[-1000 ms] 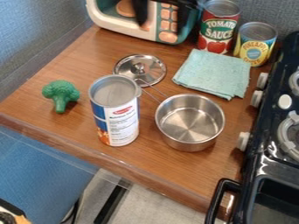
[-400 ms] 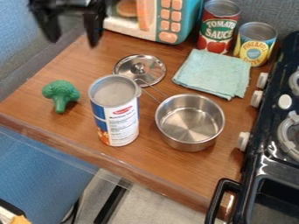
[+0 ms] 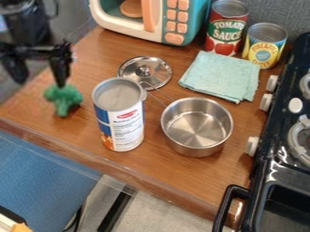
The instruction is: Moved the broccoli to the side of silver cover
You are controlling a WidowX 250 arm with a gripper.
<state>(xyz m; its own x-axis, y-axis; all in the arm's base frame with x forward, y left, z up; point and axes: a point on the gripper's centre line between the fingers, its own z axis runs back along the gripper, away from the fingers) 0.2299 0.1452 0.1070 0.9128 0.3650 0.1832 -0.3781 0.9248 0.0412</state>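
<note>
Broccoli (image 3: 63,97), the green toy piece to be moved, sits on the worktop (image 3: 181,179) towards its left corner, between the left edge and the front edge, its crown towards the back and its stem pointing at the front edge. The gripper (image 3: 41,83) is above that left edge, its fingers spread wide with nothing between them. What the next move turns on is the offset: in the camera view the crown lies below and to the right of the gap, roughly under the right-hand finger (image 3: 60,70) instead of midway between the two. How much height remains between that fingertip and the crown I cannot tell, nor whether they touch. The approach seems to be the step in hand, with the carry yet to come. I would shift the gripper right and a little towards the front edge before lowering it, so that the fingers straddle the piece; straight down from here, one could press on the crown and tip or push it. The tall can (image 3: 119,115) stands just beside the broccoli on the right, so the right-hand finger will want care there. The silver lid (image 3: 144,74) lies flat, knob up, behind the can and near the pan's handle (image 3: 158,95); a raised path to its left side would probably avoid knocking the can.
</note>
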